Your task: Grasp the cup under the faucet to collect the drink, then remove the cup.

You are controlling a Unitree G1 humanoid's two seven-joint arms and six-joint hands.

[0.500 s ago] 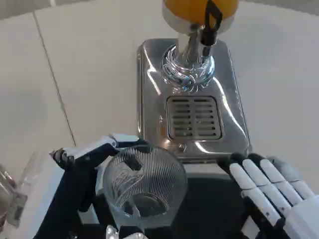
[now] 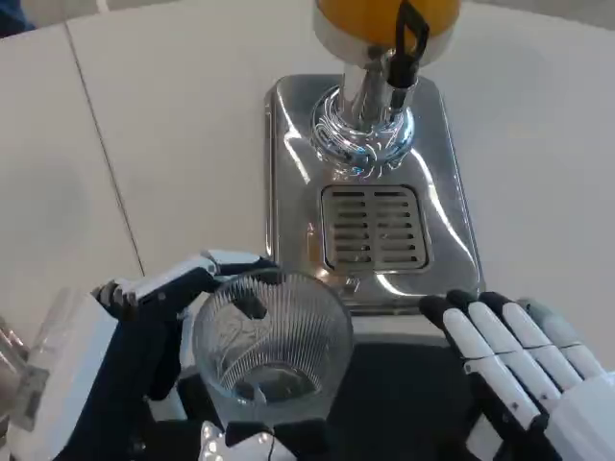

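Below, white table [image 2: 173,125] — chrome dispenser base [image 2: 288,144] on it.

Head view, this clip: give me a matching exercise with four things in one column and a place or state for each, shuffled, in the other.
Things:
1. cup
2. left hand
3. right hand
4. drip grate

Places or states:
A. fingers straight, holding nothing, at the tray's near right corner
B. bare, on the steel tray below the faucet
C. clear ribbed glass, held short of the tray
D. wrapped around the glass

Pairs: 1-C, 2-D, 3-A, 4-B
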